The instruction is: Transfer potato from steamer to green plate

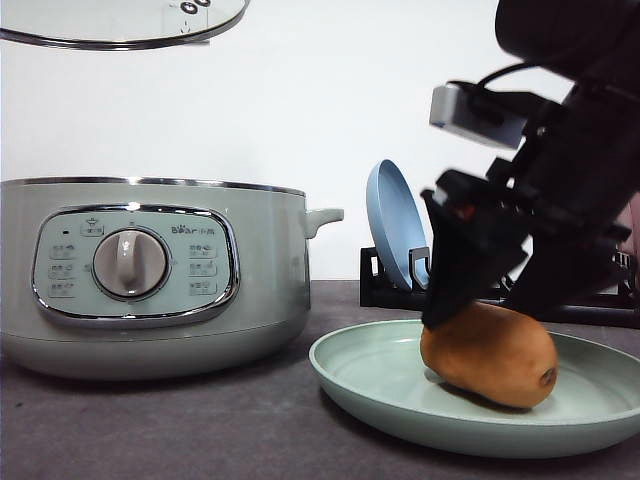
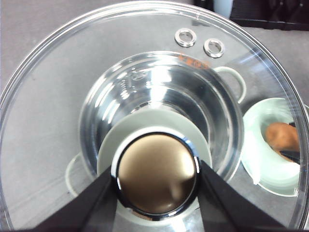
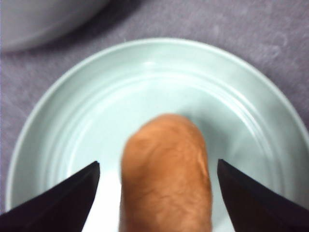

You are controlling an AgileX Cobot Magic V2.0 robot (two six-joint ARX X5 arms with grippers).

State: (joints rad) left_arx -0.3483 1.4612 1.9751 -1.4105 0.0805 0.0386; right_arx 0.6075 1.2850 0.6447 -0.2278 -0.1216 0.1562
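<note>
On green plate [image 1: 360, 375], right of steamer [image 1: 150, 270], lies potato [image 1: 490, 355], dark spot toward my right. My right gripper [image 3: 157, 193] hangs just over it, jaws spread wide, fingers [image 3: 67, 193] clear on both sides, holding nothing. My left gripper [image 2: 157, 193] clamps glass lid [image 2: 48, 96] knob [image 2: 157, 174], lid raised above open steamer. Blue plate [image 1: 392, 225] stands in rack [image 1: 385, 290] behind.

Bright, even light; glare on the glass lid [image 2: 145, 58], blurred potato [image 3: 166, 174].
</note>
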